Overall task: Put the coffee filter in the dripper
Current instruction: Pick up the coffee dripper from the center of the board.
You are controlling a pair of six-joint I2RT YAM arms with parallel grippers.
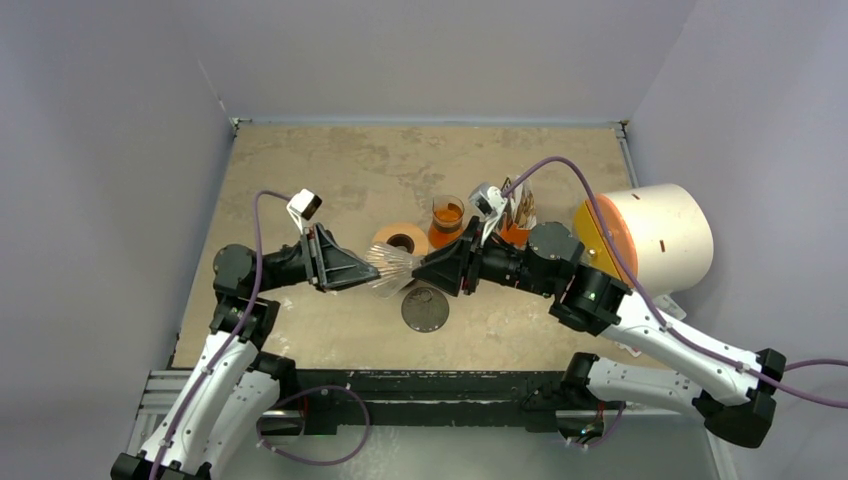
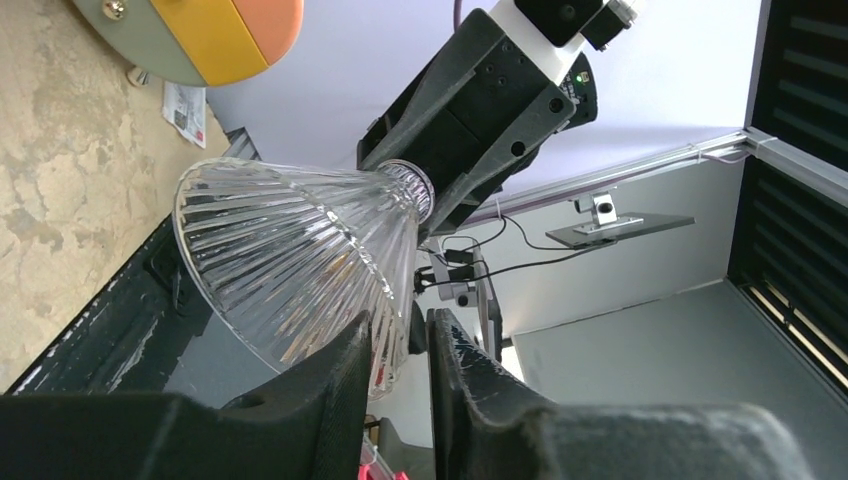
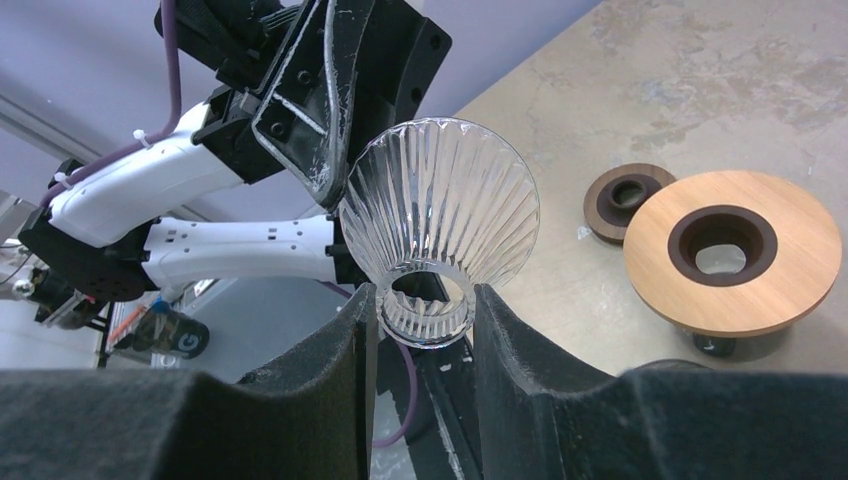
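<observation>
Holding: we grip the glass dripper (image 1: 392,268) aloft, left end effector (image 2: 400,336) closing on its rim, right end effector (image 3: 422,306) clamping its neck.
Remaining: no coffee filter inside yet.

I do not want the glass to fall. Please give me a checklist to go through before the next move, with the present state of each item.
1. Left gripper holds the wide rim of the glass cone: not yet, fingers still closing on the rim.
2. Right gripper holds the narrow neck: ok, the neck sits between both fingers.
3. Cone lifted: ok, held sideways in the air by the right gripper.
4. Cone empty: ok, no paper inside.
5. Coffee filter located: cannot tell, none clearly seen in any view.
6. Wooden ring has its hole free: ok, nothing sits in it.
</observation>
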